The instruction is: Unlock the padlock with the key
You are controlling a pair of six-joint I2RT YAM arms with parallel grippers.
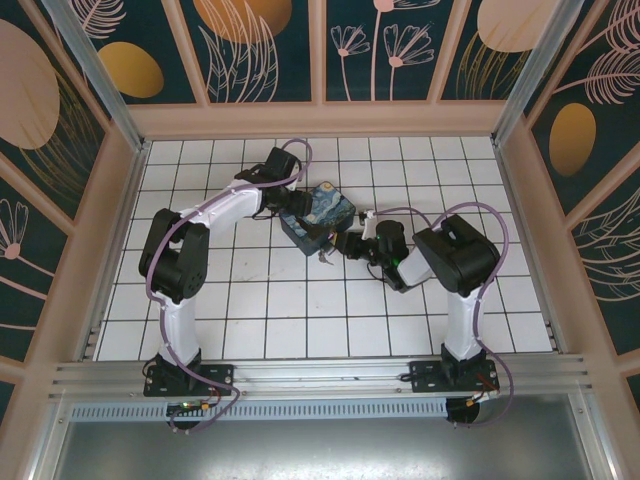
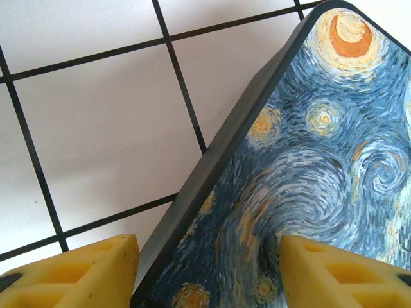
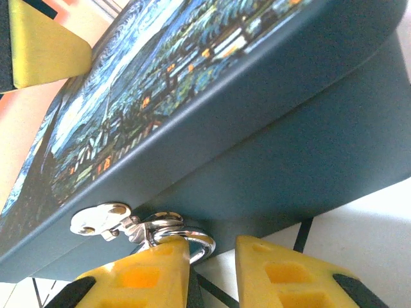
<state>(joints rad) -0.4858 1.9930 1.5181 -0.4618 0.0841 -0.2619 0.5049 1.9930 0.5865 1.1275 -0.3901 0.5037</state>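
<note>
The padlock hangs on the box, right by one finger of the right pincer. Its fingers stand apart.

White tiled tabletop with black grid lines; teal wall panels bearing peach and gold floral motifs from 9 through 12 to 3 o'clock; aluminium rail at 6 o'clock.

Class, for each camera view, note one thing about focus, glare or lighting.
Top view: even light and sharp across the tiled table. Left wrist view: the box lid is crisp, the white tiles look washed out. Right wrist view: pale glare on the lid's paint, bright glints on the metal clasp, and the near yellow fingertips look soft.
</note>
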